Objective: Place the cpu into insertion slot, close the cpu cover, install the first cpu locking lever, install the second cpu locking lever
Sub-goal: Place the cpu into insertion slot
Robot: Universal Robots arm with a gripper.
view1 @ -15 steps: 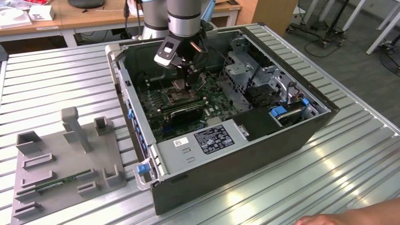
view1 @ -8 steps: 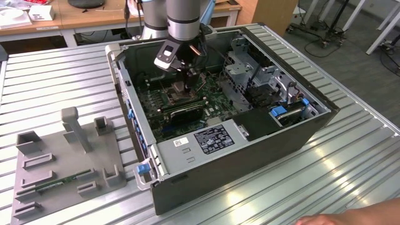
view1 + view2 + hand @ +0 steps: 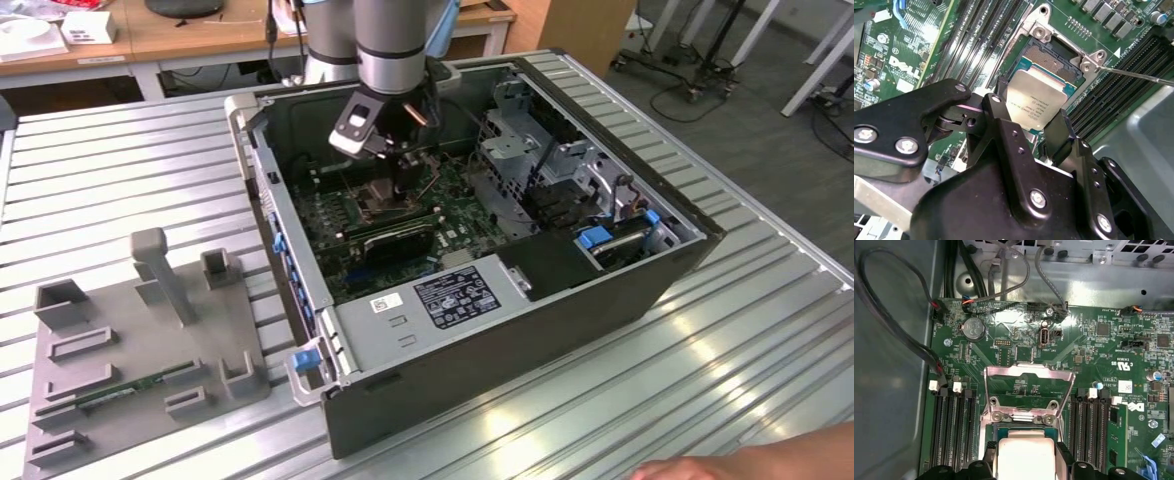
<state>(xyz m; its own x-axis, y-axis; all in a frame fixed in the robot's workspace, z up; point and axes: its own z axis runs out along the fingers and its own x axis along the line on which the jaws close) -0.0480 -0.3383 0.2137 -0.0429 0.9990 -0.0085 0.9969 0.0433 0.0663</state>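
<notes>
Step 1 in hand: pincer (image 3: 1029, 109) clamped on the cpu (image 3: 1039, 97) by two opposite edges, hanging just above the insertion slot (image 3: 1046, 57), not seated. The cpu cover (image 3: 1029, 369) is flipped open. Seating likely needs the chip squared to the slot, level, gentle drop.

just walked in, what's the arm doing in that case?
The arm is reaching into the open PC case. Its jaws are shut on the cpu, holding it right over the slot; it does not look seated yet. The cover stands flipped open behind the slot.
</notes>
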